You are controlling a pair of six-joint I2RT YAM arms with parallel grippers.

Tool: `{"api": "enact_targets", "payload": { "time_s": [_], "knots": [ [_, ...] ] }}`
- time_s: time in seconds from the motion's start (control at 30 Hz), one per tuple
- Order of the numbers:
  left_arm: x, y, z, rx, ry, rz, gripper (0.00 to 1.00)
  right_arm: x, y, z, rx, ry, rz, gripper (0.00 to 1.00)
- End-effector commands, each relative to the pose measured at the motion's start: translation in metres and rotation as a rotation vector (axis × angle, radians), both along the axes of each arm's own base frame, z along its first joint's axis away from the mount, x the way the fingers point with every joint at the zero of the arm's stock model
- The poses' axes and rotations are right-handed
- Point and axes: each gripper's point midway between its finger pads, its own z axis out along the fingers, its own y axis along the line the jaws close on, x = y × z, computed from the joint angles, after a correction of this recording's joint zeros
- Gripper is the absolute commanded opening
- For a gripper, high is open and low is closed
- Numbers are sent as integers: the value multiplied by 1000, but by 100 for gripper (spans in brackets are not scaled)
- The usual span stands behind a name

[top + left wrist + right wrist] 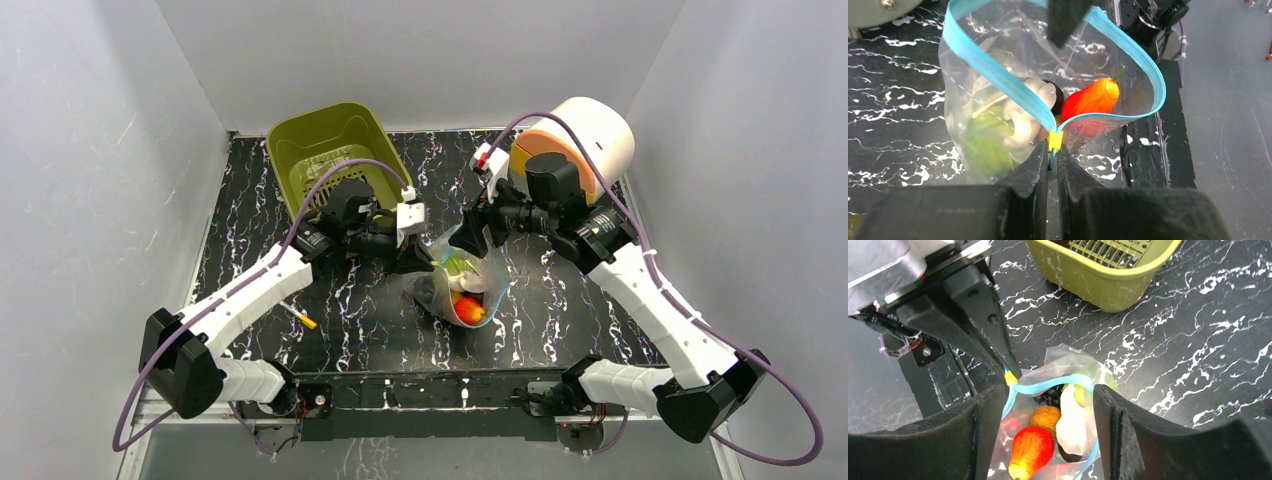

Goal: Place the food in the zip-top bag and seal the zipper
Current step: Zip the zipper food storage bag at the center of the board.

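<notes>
Top external: black marbled table (560, 300) under both arms. Olive-green bin (320, 150) is behind the left gripper (425, 262), close to its wrist. White cylinder (585, 140) with an orange face is behind the right gripper (472, 235), apart from its fingers.

Zip-top bag (465, 290) sits between the two grippers, mouth gaping up toward the right one. I can't tell if its bottom rests on the table.

Left wrist: my left fingers (1023, 175) are clamped on the zipper (983, 60) at the corner, with the yellow end (1055, 140) poking out just past the fingertips. Beyond them the teal strip splits into a wide loop, so it's not sealed.

Right wrist: my right fingers (973, 440) are spread wide and grip nothing. The bag mouth lies between them, and the left finger touches or nearly touches the bag's edge.

Food is all inside the bag, past the left fingertips:
- cabbage (985, 140), low on the left side
- white piece (1023, 120), against the zipper strip
- red-orange fruit (1093, 97) with a green stem, on the right side
- round orange fruit (1045, 417), beside the white piece
- dark grapes (1058, 97), mostly hidden

Yellow-tipped stick (300, 317) lies on the table well apart from the left fingers, back beside the left forearm.
</notes>
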Motion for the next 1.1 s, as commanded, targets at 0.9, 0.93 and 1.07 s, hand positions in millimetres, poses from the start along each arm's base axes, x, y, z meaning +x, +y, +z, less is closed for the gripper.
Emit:
{"api": "enact_targets", "payload": {
  "time_s": [0.9, 0.93, 1.07],
  "knots": [
    [7, -10, 55, -110, -92, 5, 0, -18, 38, -34, -140, -435, 349, 45],
    [6, -10, 55, -110, -93, 2, 0, -18, 38, -37, -147, -438, 349, 39],
    [0, -5, 57, -110, -92, 0, 0, -17, 38, -37, -148, -463, 337, 16]
  ]
}}
